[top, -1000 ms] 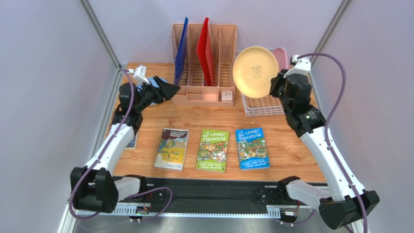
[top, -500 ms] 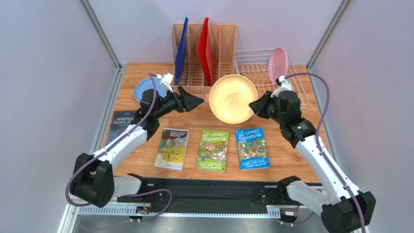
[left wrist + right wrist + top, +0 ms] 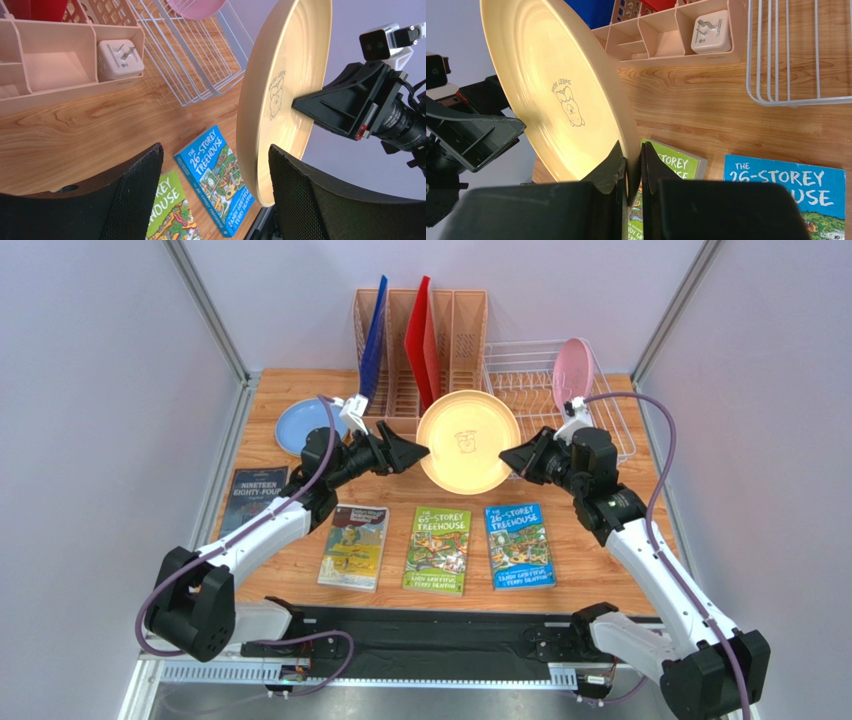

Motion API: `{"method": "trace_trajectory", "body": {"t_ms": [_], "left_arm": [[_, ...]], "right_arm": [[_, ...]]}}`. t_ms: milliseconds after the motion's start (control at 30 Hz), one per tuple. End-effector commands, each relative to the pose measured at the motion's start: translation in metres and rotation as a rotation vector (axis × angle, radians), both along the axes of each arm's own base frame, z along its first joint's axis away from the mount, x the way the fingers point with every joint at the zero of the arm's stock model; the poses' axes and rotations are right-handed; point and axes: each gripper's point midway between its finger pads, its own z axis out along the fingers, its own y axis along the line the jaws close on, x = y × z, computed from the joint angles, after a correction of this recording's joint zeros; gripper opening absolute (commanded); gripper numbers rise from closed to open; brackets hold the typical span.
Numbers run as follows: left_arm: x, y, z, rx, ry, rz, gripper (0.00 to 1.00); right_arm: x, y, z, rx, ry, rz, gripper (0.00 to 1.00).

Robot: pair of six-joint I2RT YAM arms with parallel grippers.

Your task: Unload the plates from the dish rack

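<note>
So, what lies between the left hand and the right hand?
Only the cream plate, held on edge: the right hand grips one rim, the open left hand faces the other. The top view shows it.

This is a robotics lab cell, not a home or kitchen. Plain pale panels [image 3: 100, 390] close it in on the left, back and right, joined by bare metal posts [image 3: 205, 310]. The small wooden table [image 3: 590, 550] has two machines bolted at its near edge, the left arm [image 3: 250, 540] and the right arm [image 3: 650, 560], behind a black mat [image 3: 430, 630]. Purple cables [image 3: 665, 440] loop loose, and a slotted duct [image 3: 230, 672] runs below. A small camera [image 3: 377, 42] sits on the right wrist. The household things are few and tidy: three books [image 3: 438, 548] in a neat row, a fourth to the left, an organiser [image 3: 465, 320], a rack [image 3: 520, 370] and three plates: cream, blue and pink.
</note>
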Motion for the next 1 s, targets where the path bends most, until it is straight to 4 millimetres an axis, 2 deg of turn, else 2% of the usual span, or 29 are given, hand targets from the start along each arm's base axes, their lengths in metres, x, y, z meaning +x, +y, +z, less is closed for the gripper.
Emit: {"method": "trace_trajectory", "body": {"t_ms": [0,33,133,267,300,333,433,500,533,567,633,667,733,767,833,867,933,967], "left_arm": [[0.004,-0.002,0.027,-0.034,-0.092,0.014,0.79],[0.005,-0.003,0.026,-0.032,-0.089,0.013,0.77],[0.008,-0.005,0.025,-0.032,-0.083,0.018,0.62],[0.012,-0.007,0.023,-0.026,-0.083,0.034,0.59],[0.013,-0.009,0.022,-0.023,-0.080,0.033,0.55],[0.014,-0.009,0.021,-0.017,-0.082,0.037,0.45],[0.017,-0.009,0.015,0.007,-0.073,0.057,0.26],[0.019,-0.007,0.012,0.033,-0.066,0.079,0.16],[0.020,-0.005,0.009,0.054,-0.073,0.089,0.09],[0.020,-0.002,0.012,0.065,-0.081,0.103,0.08],[0.024,0.010,0.007,0.120,-0.082,0.164,0.06],[0.022,0.017,0.012,0.129,-0.099,0.191,0.05],[0.027,0.035,0.009,0.204,-0.108,0.276,0.05],[0.028,0.047,0.022,0.216,-0.136,0.337,0.05],[0.026,0.066,0.021,0.291,-0.141,0.399,0.08],[0.025,0.084,0.027,0.319,-0.140,0.479,0.08],[0.022,0.104,0.034,0.363,-0.162,0.547,0.08],[0.017,0.127,0.038,0.391,-0.148,0.640,0.08]], "right_arm": [[0.006,0.010,0.021,0.052,-0.066,0.036,0.06],[0.005,0.013,0.020,0.061,-0.056,0.045,0.06],[0.005,0.019,0.019,0.085,-0.039,0.077,0.06],[-0.001,0.032,0.020,0.123,-0.013,0.154,0.06],[0.000,0.036,0.020,0.134,-0.013,0.170,0.06],[-0.001,0.038,0.020,0.143,-0.009,0.183,0.06],[-0.004,0.045,0.019,0.163,0.010,0.228,0.07],[-0.002,0.042,0.015,0.142,0.017,0.211,0.13],[-0.001,0.040,0.015,0.133,0.018,0.202,0.19],[0.001,0.038,0.015,0.121,0.014,0.185,0.35],[0.001,0.034,0.014,0.093,0.010,0.175,0.56],[0.004,0.029,0.014,0.071,0.011,0.139,0.68],[0.007,0.021,0.011,0.025,0.000,0.107,0.72],[0.009,0.013,0.007,-0.007,0.007,0.066,0.73],[0.012,0.005,0.006,-0.055,-0.007,0.037,0.74],[0.013,-0.002,0.003,-0.081,-0.001,0.007,0.75],[0.015,-0.009,-0.003,-0.120,0.000,-0.016,0.75],[0.016,-0.013,-0.006,-0.135,0.003,-0.028,0.76]]}}
